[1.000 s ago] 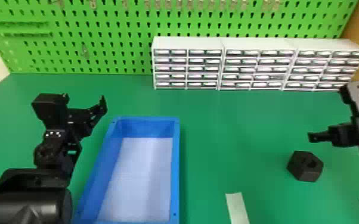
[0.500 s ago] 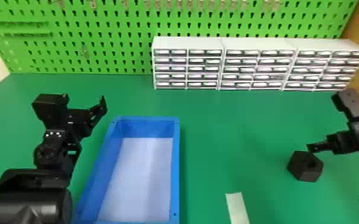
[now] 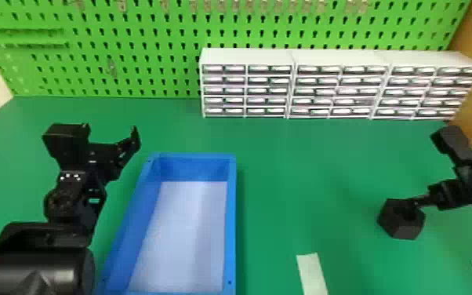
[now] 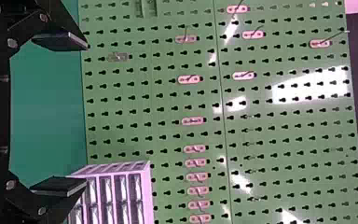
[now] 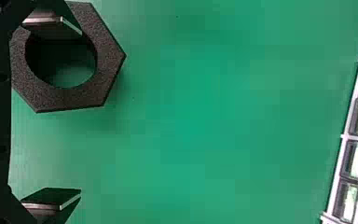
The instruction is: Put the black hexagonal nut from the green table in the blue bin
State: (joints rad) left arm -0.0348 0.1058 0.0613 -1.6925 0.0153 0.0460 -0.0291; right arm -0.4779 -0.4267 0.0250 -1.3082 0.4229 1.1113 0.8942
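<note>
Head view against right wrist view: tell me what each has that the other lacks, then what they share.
The head view adds the blue bin, left arm, pegboard and pale strips. The right wrist view adds tabletop seen through the nut's hole. Both show the black hexagonal nut, green table, drawer units and right gripper.

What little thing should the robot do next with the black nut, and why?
I'd say the right gripper should ease down a little. Its jaws are apart: one lines up with the hole in the black nut, the other is out past the nut's edge. Going lower would probably let them pinch its side.
</note>
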